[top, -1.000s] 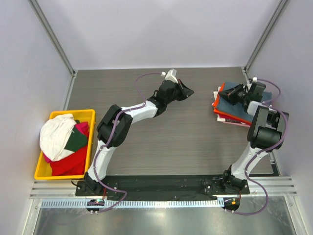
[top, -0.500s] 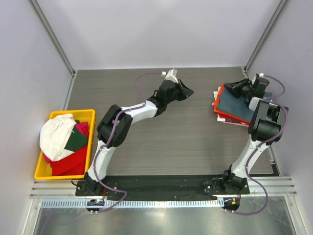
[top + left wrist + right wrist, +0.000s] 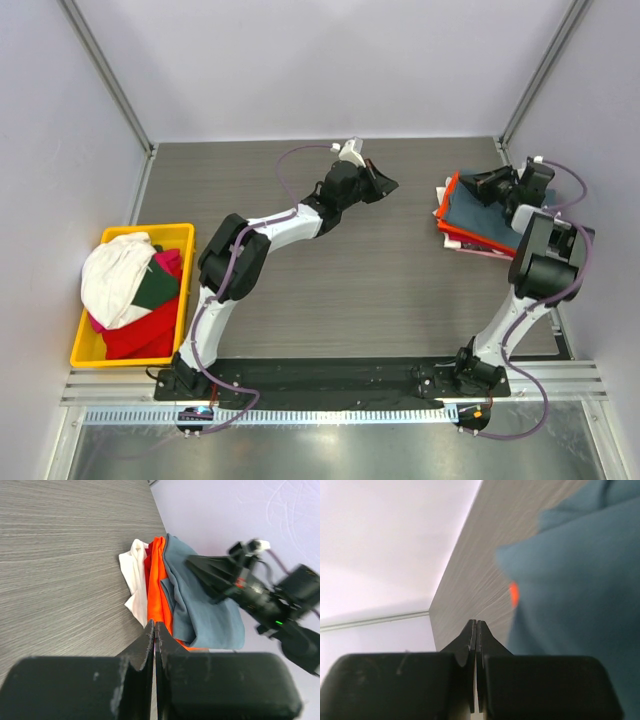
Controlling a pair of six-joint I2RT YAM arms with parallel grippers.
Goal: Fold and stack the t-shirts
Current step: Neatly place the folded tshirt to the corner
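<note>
A stack of folded t-shirts lies at the table's far right: a slate blue-grey one (image 3: 478,215) on top, an orange one (image 3: 451,190) under it, then dark red and white edges (image 3: 441,212). The left wrist view shows the same stack: blue-grey (image 3: 200,600), orange (image 3: 156,590), white (image 3: 134,575). My right gripper (image 3: 468,177) is shut and empty, hovering over the stack's far edge; blue-grey cloth (image 3: 580,580) fills the right part of its view. My left gripper (image 3: 392,184) is shut and empty above the table's middle back. More tees, white (image 3: 115,275), dark green (image 3: 157,286) and red (image 3: 140,335), are piled in the bin.
A yellow plastic bin (image 3: 83,355) stands at the table's left edge. Grey walls with metal posts close the table on three sides. The right arm's elbow (image 3: 545,265) stands next to the stack's near side.
My right gripper moved from over the stack's top toward its far edge. The left arm has barely moved.
</note>
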